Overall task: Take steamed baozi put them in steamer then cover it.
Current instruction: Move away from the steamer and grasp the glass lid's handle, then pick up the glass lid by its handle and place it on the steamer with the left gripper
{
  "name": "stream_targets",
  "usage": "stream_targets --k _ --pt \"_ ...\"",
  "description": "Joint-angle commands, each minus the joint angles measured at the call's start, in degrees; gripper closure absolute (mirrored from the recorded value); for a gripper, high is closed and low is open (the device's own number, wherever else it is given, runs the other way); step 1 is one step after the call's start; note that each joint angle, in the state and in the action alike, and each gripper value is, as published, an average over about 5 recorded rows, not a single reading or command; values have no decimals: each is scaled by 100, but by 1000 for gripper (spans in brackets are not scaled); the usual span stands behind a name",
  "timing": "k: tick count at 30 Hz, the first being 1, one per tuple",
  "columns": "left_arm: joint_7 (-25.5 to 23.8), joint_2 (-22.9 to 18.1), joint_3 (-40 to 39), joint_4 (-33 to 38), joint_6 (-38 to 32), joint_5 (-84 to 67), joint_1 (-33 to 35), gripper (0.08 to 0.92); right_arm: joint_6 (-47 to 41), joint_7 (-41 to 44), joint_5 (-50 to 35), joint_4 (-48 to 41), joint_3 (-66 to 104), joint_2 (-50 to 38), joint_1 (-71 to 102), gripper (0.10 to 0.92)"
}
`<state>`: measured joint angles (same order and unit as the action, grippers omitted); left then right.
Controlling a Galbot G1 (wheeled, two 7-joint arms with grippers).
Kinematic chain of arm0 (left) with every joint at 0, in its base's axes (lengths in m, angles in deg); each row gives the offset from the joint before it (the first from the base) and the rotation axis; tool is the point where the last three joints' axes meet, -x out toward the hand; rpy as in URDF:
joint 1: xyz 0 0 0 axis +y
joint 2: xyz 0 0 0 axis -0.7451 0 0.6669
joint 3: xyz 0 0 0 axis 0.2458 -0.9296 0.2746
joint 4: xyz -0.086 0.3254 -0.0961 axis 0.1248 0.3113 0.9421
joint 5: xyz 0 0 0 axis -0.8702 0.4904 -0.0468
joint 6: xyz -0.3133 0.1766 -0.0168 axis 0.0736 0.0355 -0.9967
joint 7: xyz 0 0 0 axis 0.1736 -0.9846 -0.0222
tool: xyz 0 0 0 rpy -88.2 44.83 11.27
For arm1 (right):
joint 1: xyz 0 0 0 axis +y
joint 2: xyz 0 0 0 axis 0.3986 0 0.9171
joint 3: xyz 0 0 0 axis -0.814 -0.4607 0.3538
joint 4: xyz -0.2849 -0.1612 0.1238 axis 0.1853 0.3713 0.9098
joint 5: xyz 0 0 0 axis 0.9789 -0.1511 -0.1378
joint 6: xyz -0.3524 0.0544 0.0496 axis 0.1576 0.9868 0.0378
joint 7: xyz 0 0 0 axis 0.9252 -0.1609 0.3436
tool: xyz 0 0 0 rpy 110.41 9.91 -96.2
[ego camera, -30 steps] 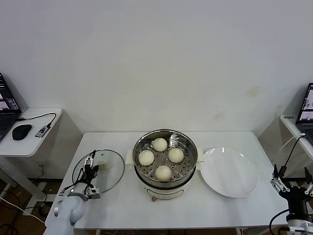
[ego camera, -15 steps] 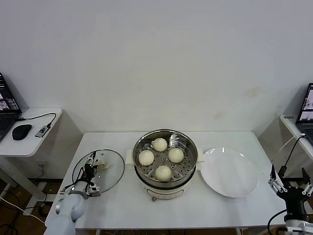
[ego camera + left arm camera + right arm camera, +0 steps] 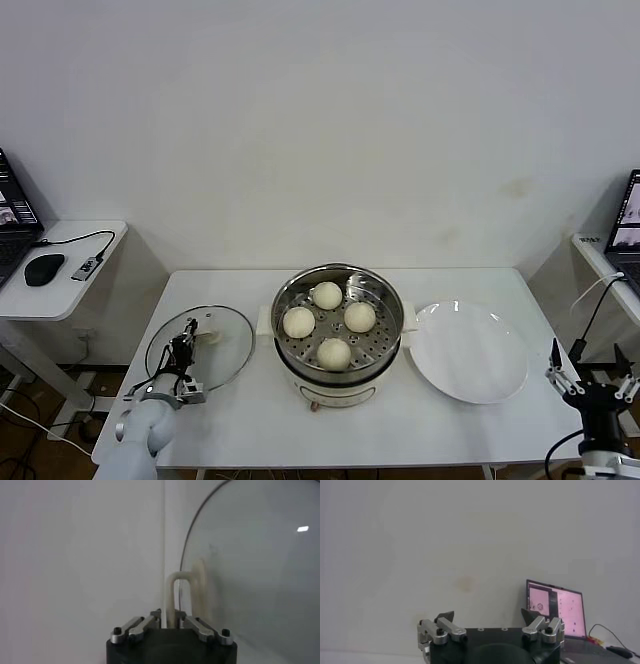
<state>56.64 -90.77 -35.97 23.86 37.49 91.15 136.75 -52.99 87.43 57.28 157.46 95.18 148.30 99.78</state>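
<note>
Gripping the cream handle of the cover, the left gripper has its jaws pinched tight on it at the left end of the white surface. The glass cover is just beside the steamer, on its left. All four baozi sit in the steamer's perforated steel basket, which stands uncovered at the middle of the surface. A bare white plate lies just to the steamer's right. The right gripper hangs off the surface's right edge, jaws spread wide and holding nothing, near a laptop.
</note>
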Motion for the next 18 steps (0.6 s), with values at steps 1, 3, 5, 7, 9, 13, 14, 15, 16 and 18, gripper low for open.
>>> stream_targets --k 1,3,5,7,9,13,14,15,16,18 --pt "523 31 108 194 -158 -44 85 851 4 8 69 37 -108 -12 40 203" --pt "585 89 167 464 -181 -60 192 851 -3 13 83 66 -140 -26 59 203" --pt "576 185 224 805 -178 -125 328 851 -9 17 88 99 -158 -45 80 203" --pt "484 319 272 1184 -137 -270 487 851 -12 22 88 133 -168 -60 107 203" --pt "326 479 313 1570 -63 -482 657 851 -16 28 87 172 -174 -70 138 203" --pt "-83 822 444 2439 215 -957 1046 851 -23 40 84 253 -179 -97 229 203" --pt "-188 906 487 2666 320 -1083 1148 851 -22 44 84 265 -180 -107 251 203" --pt "-298 997 524 2888 440 -1225 1254 851 -19 47 83 271 -181 -116 272 203" --pt "-409 1095 565 3123 574 -1378 1367 851 -16 51 83 273 -184 -124 288 203" --pt "-606 1278 630 3518 826 -1663 1565 851 -15 54 78 265 -194 -130 302 203"
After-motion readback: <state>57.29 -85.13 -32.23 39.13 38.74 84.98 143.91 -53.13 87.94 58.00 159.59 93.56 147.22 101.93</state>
